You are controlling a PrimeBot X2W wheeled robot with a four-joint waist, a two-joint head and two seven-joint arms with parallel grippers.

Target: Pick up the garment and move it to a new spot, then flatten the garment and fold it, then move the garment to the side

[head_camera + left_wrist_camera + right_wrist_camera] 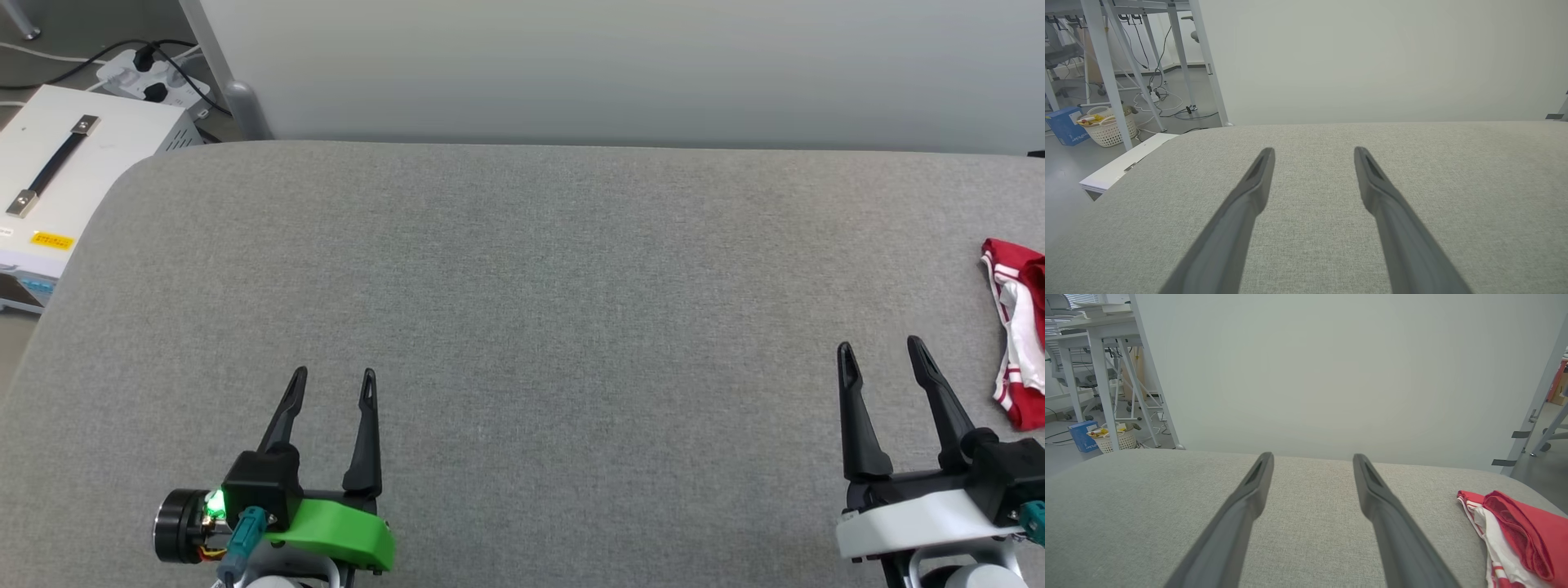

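Your right gripper [880, 345] sits at the lower right of the head view. Its two dark fingers are spread apart with nothing between them, and they point away from the robot over the grey fabric table [522, 286]. Just to its right, close to the table's right edge, lies the garment [1016, 327]. It is a folded bundle of red jersey cloth with white fabric and red-and-white stripe trim showing, partly cut off by the frame edge. The gripper and the garment are near each other but apart, and you can see a strip of bare table between the outer finger and the cloth. From the right wrist view the bundle lies low and to the right of the fingers [1392, 522], with red folds over white.

Your left gripper [335, 374] is at the lower left, well apart from the garment. Its fingers are likewise spread and empty, and a green cover and a lit green lamp show at its wrist. Most of the table between and beyond the two grippers is bare.

A pale wall panel [620, 65] stands along the table's far edge. On the floor past the far left corner you see a white case [90, 155] with a black handle and a yellow label. A power strip [151, 77] with black plugs lies behind it. The left wrist view also shows a white laundry basket [1108, 128] next to a blue box [1063, 124].
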